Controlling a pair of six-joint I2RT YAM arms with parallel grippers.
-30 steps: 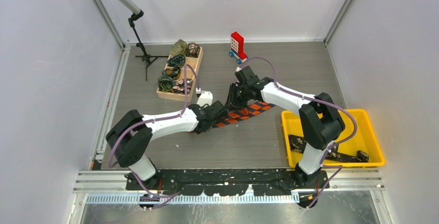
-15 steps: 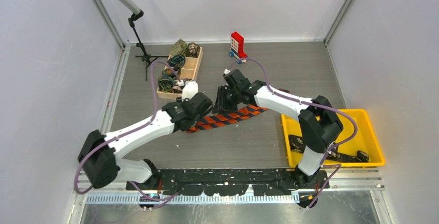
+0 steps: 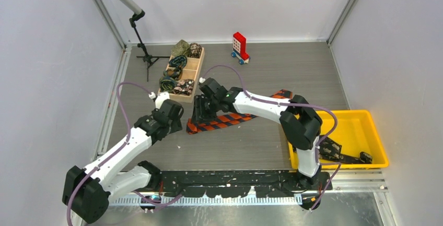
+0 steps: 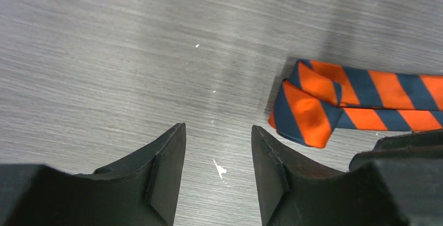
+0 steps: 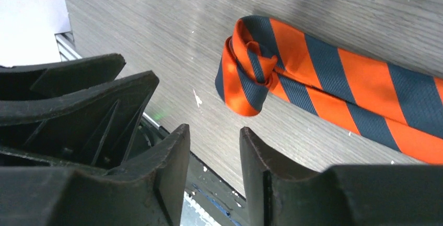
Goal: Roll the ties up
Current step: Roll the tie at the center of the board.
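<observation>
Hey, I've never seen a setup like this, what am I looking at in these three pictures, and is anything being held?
Two robot arms are bolted to the near edge of a table. The wide picture looks down from above: the left arm and right arm both reach toward an orange-and-navy striped tie lying flat, one end folded over. The other two pictures come from a camera on each wrist, so the black wedges at the bottom are that arm's own jaws. Both pairs stand open and hold nothing. Further back sit a wooden tray of rolled ties and a toy block; a yellow bin is on the right.
</observation>
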